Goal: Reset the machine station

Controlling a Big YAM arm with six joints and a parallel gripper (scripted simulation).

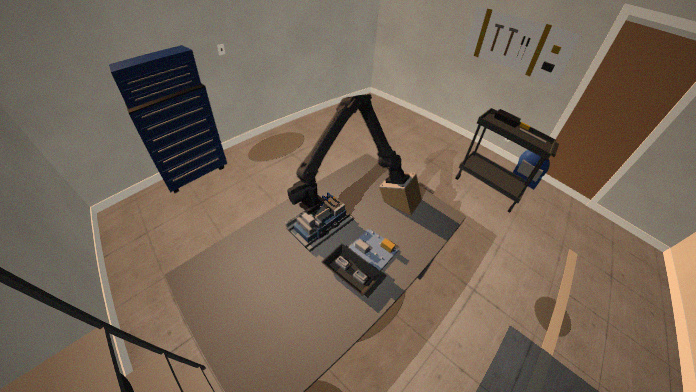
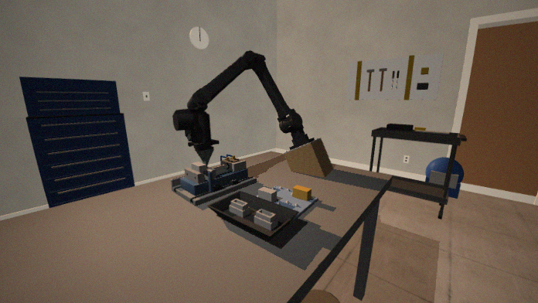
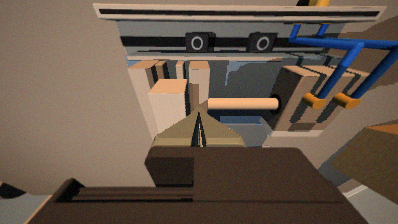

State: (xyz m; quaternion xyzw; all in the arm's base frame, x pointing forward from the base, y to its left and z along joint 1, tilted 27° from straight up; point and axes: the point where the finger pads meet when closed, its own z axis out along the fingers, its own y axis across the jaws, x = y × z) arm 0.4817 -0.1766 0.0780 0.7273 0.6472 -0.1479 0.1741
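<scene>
Aluminium blank [image 3: 167, 102] lies on top of the vise's fixed jaw just beside the tool [image 3: 199, 131], whose empty fingers, pressed together, apparently serve to nudge it toward the work stop [image 3: 242, 103].

The black arm [image 1: 345, 125] arches from its tan pedestal [image 1: 407, 200] down over the vise [image 1: 320, 220] on the desk [image 1: 250, 310]. Beside the vise, the black outfeed tray [image 1: 334, 261] holds two pocketed parts, apparently upright, and the infeed plate [image 1: 377, 256] carries a gray blank [image 1: 362, 245] and a brass blank [image 1: 388, 244].
</scene>
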